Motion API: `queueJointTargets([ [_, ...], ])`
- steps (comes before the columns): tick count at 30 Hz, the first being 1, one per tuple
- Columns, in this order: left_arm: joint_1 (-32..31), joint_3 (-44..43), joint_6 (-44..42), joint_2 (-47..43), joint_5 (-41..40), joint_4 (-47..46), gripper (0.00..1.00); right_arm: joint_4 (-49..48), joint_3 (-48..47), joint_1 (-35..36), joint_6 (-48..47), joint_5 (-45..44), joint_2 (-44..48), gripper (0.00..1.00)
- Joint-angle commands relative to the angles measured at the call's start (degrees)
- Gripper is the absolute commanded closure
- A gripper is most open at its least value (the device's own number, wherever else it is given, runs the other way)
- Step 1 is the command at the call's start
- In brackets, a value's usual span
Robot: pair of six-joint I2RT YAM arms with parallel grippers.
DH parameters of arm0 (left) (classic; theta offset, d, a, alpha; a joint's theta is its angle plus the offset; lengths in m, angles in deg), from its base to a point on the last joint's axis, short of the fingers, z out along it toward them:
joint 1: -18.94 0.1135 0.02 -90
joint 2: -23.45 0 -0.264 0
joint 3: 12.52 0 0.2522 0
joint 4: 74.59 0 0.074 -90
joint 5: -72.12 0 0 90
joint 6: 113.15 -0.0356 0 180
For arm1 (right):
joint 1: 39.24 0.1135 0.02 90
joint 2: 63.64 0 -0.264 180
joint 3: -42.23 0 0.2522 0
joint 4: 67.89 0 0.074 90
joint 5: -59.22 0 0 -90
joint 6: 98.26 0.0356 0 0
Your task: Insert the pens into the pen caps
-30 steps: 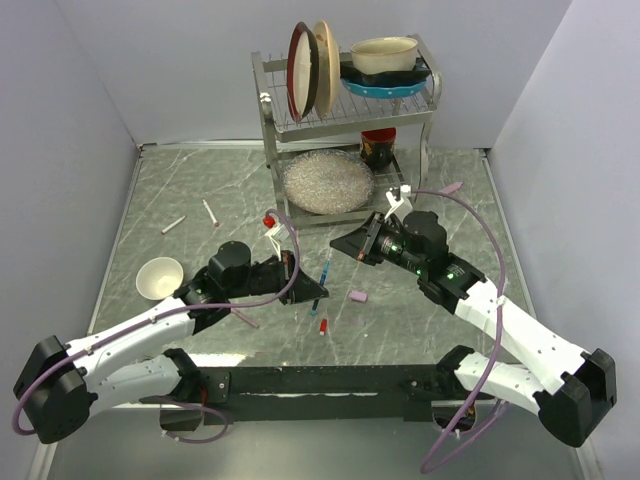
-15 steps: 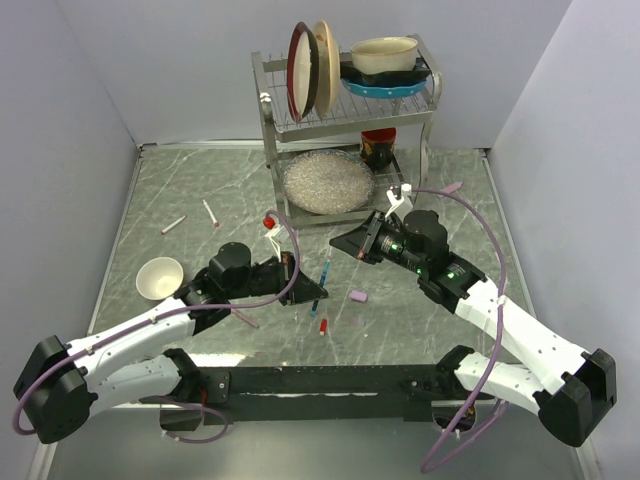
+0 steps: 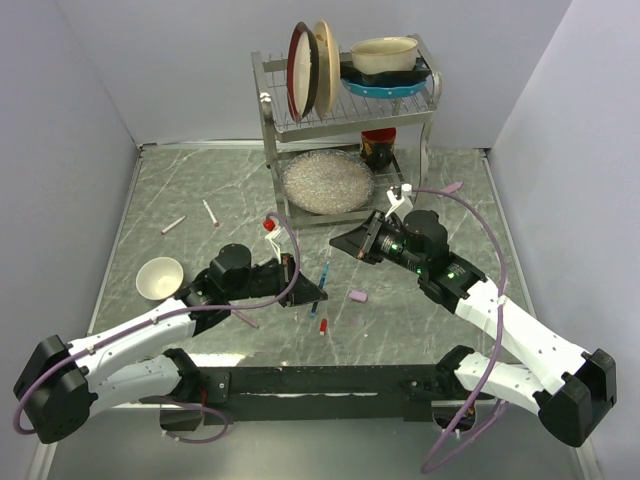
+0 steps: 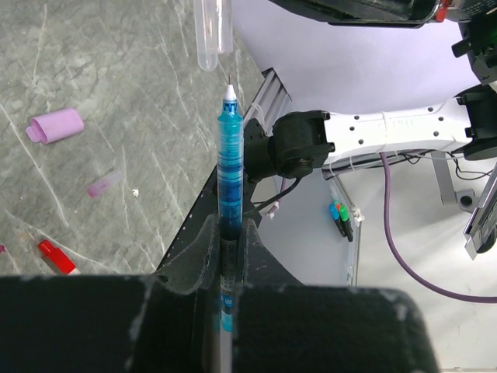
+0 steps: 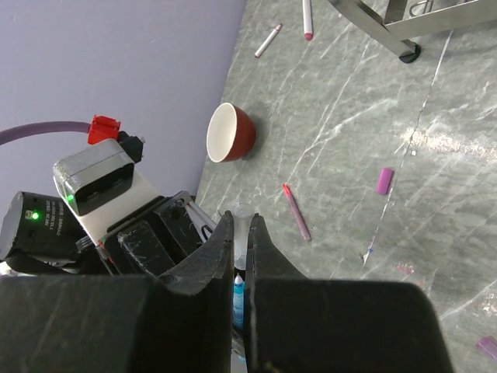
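Top external view shows a white bowl (image 3: 159, 278) at about 9 o'clock of the surface (image 3: 390, 322). At 12 o'clock from the bowl lie a white pen (image 3: 173, 224) and a second white pen (image 3: 210, 213), which do not touch each other. A reddish-pink pen (image 3: 245, 317) lies beside the left arm, at 8 o'clock from the left pincer (image 3: 312, 291). This pincer is closed tight on the lower part of the blue pen (image 3: 327, 272), which points to 12 o'clock, toward the right pincer (image 3: 347, 243). In the left wrist view the blue pen (image 4: 231, 155) stands straight out from between the two fingers (image 4: 203, 249). Its tip is just beside the mouth of a clear cap (image 4: 211, 35); I cannot tell if they touch. On the surface in the same view, a pale pink cap (image 4: 54, 126) lies at 9 o'clock from the pen and a red cap (image 4: 56, 256) at 8 o'clock. In the right wrist view the right pincer (image 5: 241, 224) has its jaws almost together and pinches the clear cap (image 5: 242, 210) at their tips. A part of the blue pen (image 5: 237, 299) shows in the slit below. A magenta cap (image 5: 384, 180) lies at 2 o'clock from this pincer. In the top external view a dish rack (image 3: 345, 120) stands at 12 o'clock of the surface, and a pale pink pen (image 3: 447, 187) lies at 4 o'clock from it.
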Motion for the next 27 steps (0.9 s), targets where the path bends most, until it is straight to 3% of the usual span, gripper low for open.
queueJointTargets([
  [1,-0.26,-0.03,0.21,-0.15,-0.07,-2.72,0.99,-1.75,-2.04,0.45,-0.07,-0.37,1.12,1.0],
  [27,-0.26,-1.52,0.73,1.0,-0.42,-4.57,0.99,-0.25,2.36,2.91,-0.51,-2.31,4.37,1.0],
])
